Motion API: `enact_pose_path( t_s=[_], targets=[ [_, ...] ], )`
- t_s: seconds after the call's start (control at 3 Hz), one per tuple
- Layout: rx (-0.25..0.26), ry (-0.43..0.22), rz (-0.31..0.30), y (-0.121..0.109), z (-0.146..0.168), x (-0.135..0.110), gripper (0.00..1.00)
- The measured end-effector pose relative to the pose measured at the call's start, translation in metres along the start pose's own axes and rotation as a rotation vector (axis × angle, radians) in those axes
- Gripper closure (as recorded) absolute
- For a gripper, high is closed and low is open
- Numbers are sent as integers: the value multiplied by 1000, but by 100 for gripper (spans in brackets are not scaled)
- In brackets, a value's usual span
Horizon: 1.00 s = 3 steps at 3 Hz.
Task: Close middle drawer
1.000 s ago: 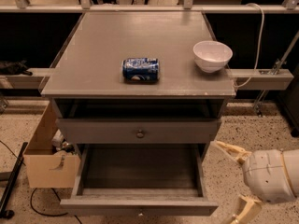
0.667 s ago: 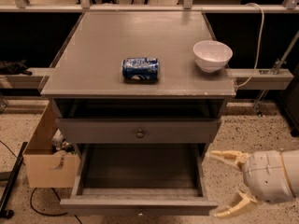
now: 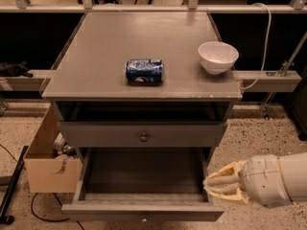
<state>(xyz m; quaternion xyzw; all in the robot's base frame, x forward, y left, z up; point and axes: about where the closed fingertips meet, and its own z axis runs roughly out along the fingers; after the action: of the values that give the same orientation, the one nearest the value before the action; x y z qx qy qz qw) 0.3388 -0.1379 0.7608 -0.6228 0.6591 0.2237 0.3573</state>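
The middle drawer (image 3: 142, 211) is pulled far out of the grey cabinet (image 3: 86, 75), and its flat front lies along the bottom of the camera view. Its inside (image 3: 144, 171) is bare. My gripper (image 3: 208, 184) is at the lower right, just beside the drawer's right front corner. Its cream fingers (image 3: 223, 180) point left and lie close together, holding nothing. Above the open drawer is the taller drawer front with a brass knob (image 3: 144, 137).
A blue can (image 3: 144, 71) lies on its side on the cabinet top, and a white bowl (image 3: 218, 56) stands near the right edge. An open cardboard box (image 3: 48, 164) sits on the floor against the cabinet's left side. A white cable (image 3: 265, 37) hangs at the right.
The gripper's fingers were spread wide apart and have come together. The gripper has moved left and now sits at the drawer's right front corner. The drawer has not moved.
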Motion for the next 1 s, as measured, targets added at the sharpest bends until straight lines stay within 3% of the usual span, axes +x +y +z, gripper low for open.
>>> enact_pose_path(
  t_s=[0.33,0.67,1.0],
  targets=[
    [-5,-6,29,-5,31,19,94],
    [1,78,134,2,52,66,100],
    [34,212,182,16,42,96,100]
  ],
)
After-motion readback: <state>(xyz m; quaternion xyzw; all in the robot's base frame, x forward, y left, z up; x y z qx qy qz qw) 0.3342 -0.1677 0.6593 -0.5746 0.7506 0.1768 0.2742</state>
